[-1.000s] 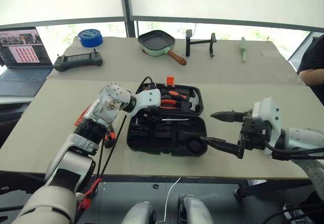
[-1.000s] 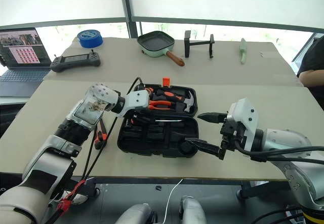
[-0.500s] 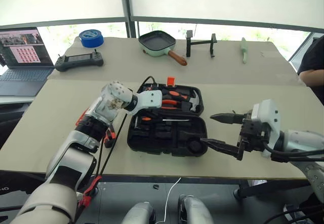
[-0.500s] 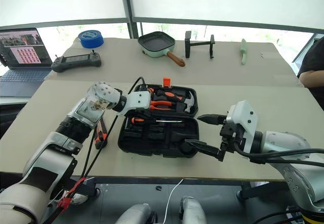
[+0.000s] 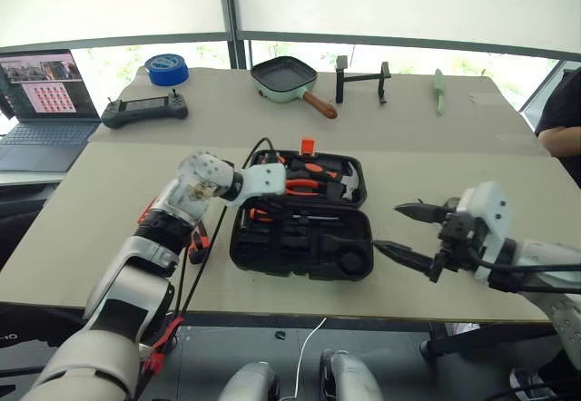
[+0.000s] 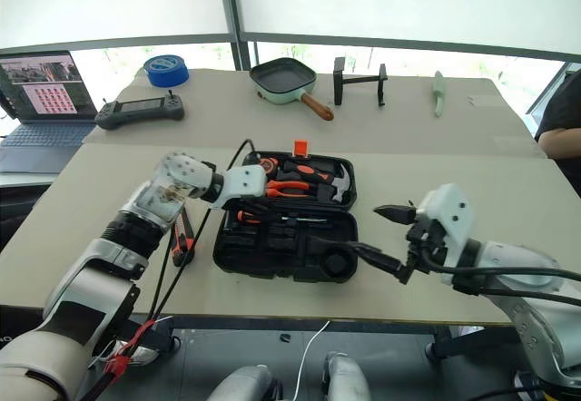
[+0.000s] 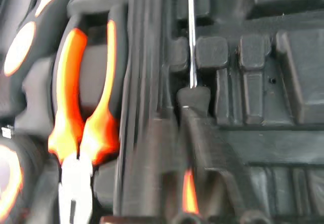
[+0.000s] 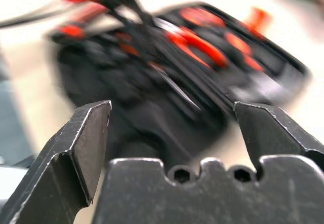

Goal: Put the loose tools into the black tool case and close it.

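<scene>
The black tool case (image 5: 301,215) lies open near the middle of the worktop (image 5: 436,147), lid laid flat towards the far side, so its recesses can be reached from above. A slim screwdriver (image 5: 289,217) is seen lying in the near half, pliers (image 5: 304,181) and a hammer (image 5: 343,180) in the far half. The left claw (image 5: 263,203) is poised over the case's left part, presumably for seating a tool; its fingers' spread cannot be told. The right claw (image 5: 407,230) is held wide apart and empty just right of the case. An orange-black tool (image 6: 181,242) remains outside, left of the case.

Left claw (image 5: 277,180) reaches over the open black tool case (image 5: 302,238); right claw (image 5: 410,233) gapes beside it.
</scene>
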Action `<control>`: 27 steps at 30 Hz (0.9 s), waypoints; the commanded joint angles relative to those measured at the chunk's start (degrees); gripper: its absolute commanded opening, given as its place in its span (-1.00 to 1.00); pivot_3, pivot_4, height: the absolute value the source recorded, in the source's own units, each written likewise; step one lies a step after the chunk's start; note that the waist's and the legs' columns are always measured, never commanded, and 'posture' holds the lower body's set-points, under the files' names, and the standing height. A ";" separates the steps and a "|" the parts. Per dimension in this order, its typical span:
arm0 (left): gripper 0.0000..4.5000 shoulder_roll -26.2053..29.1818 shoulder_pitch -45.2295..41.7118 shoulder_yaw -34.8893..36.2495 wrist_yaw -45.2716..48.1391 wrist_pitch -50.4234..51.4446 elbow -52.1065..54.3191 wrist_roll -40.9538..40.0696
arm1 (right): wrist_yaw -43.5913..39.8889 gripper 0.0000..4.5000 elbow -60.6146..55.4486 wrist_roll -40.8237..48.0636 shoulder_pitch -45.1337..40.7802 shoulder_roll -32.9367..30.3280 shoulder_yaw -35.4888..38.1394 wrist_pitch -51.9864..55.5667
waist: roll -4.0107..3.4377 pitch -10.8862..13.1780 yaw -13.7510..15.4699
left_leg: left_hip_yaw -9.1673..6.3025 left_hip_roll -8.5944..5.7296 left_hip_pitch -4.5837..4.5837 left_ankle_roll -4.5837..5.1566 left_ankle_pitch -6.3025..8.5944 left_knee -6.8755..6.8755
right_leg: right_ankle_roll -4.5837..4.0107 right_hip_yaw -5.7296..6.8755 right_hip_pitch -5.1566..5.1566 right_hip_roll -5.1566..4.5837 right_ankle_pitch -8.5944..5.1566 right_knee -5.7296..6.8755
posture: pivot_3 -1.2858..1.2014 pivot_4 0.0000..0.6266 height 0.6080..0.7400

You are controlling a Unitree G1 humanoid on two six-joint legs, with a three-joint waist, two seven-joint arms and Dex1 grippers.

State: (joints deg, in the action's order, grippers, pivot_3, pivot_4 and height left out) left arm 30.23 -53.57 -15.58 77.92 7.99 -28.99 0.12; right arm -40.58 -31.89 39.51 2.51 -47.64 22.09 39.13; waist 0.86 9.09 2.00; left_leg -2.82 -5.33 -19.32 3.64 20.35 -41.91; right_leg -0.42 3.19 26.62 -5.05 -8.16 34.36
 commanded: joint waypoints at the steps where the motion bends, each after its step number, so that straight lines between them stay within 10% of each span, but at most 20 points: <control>1: -0.01 3.77 1.46 8.59 3.82 9.98 11.68 -11.44 | 0.63 1.00 1.01 0.30 4.36 0.50 9.07 0.08 | 0.00 0.00 -0.17 | 0.00 -0.01 -0.01 0.00 0.00 0.00 | 0.00 -0.01 0.05 -0.01 0.00 0.17 | 0.03 -0.52 1.00; 8: 0.98 14.72 8.97 17.66 8.49 38.31 35.52 -34.26 | -3.31 1.00 13.02 -6.20 13.81 -0.30 13.72 -4.16 | -0.04 0.01 -0.89 | -0.03 -0.03 0.23 -0.01 0.01 0.00 | 0.01 -0.15 -0.25 0.02 -0.01 -0.22 | 0.03 -0.52 1.00; 21: 0.98 20.10 15.17 16.47 4.87 39.69 46.04 -38.67 | -5.64 1.00 38.69 -16.98 -2.44 0.34 -2.18 -12.45 | -0.17 0.02 -1.73 | 0.25 0.04 0.79 -0.08 -0.01 0.36 | -0.05 -0.57 -0.44 0.17 -0.05 -0.21 | 0.03 -0.52 1.00; 27: 1.00 20.99 16.32 15.20 3.71 37.76 46.50 -37.94 | -7.79 0.26 41.64 -18.01 -3.91 1.59 -4.20 -15.72 | -0.16 0.02 -1.70 | 0.27 0.04 0.83 -0.10 0.00 0.39 | -0.05 -0.59 -0.48 0.15 -0.05 -0.26 | 0.03 -0.52 1.00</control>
State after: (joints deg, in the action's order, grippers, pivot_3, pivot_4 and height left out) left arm 50.01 -37.44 -0.47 81.78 47.25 15.96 -38.28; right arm -47.01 9.71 21.57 -1.62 -46.71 18.92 24.30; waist 0.70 9.10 0.31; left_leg -2.56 -5.29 -18.48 3.55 20.35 -41.50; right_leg -0.47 2.59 26.14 -4.89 -8.21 34.11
